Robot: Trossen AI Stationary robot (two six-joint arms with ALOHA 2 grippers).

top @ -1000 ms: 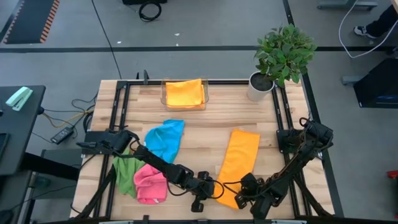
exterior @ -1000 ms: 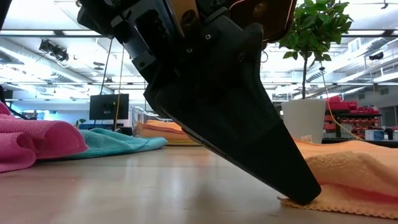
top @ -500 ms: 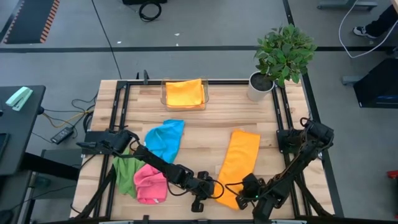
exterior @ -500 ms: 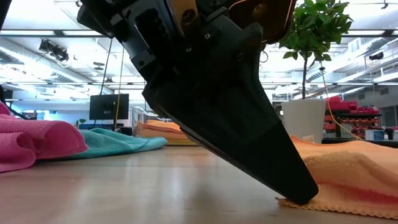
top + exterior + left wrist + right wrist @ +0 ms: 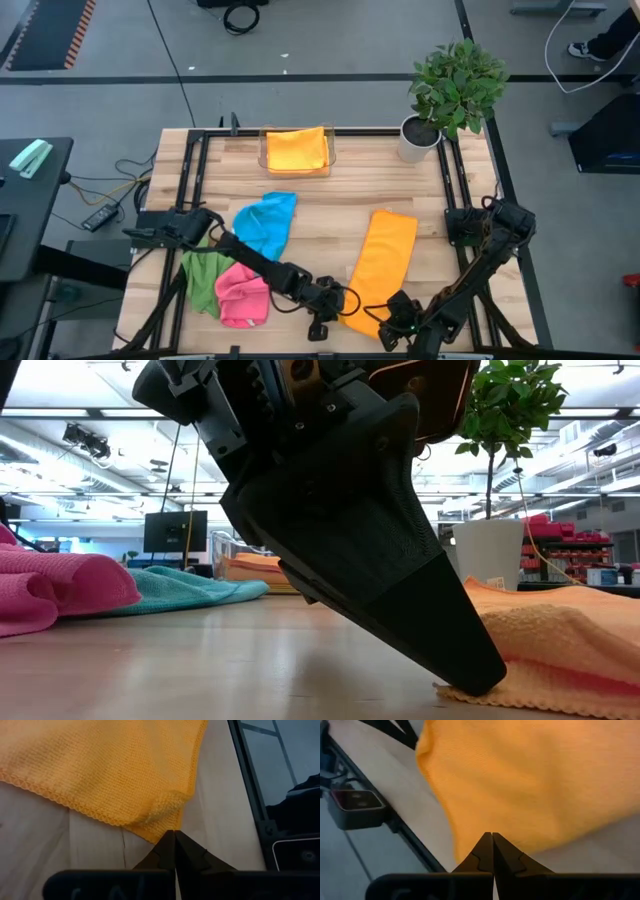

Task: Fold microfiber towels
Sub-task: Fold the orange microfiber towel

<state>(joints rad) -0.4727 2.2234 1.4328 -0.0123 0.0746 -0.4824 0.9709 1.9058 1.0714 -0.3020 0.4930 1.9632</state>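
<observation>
Towels first, from the high view: the long orange towel point(image 5: 382, 268) lies in a strip on the desk point(image 5: 340, 185), and I've got both claws at its near end, my left claw point(image 5: 338, 305) on one corner and my right claw point(image 5: 392, 325) on the other, so I'd guess the plan is to carry that edge over for the next fold. Blue towel point(image 5: 265, 225), green towel point(image 5: 203, 276) and pink towel point(image 5: 242, 295) sit bunched on the left, waiting. Another folded orange towel point(image 5: 297, 150) rests in the clear tray point(image 5: 331, 152) by the potted plant point(image 5: 455, 85).

Low view: one dark claw finger presses down on the fuzzy orange hem, which looks doubled, soft layers stacked.

Left wrist view: my fingers point(image 5: 172, 851) are pinched together on the corner, with a little pucker in the looped weave and a stitched edge right there.

Right wrist view: my fingers point(image 5: 492, 852) are clenched too, tips meeting at the cloth edge; looks like they've nipped it.
</observation>
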